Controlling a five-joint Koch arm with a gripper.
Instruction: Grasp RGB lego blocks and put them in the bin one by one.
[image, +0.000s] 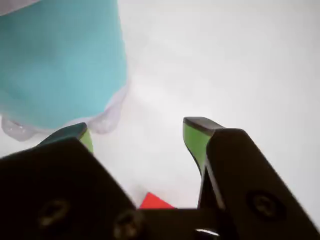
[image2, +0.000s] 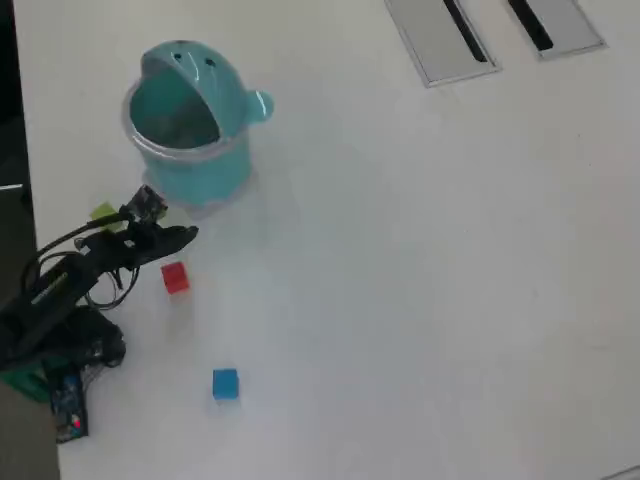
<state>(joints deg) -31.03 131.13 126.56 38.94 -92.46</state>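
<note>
With my gripper (image: 145, 140) spread empty beside the bin (image: 60, 65) at upper left, I should drop squarely over the red block (image: 155, 201) before closing.

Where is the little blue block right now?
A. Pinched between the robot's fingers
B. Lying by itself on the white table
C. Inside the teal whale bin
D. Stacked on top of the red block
B: in the overhead view the blue block lies alone on the white table, apart from the red block, the bin and the gripper.
</note>
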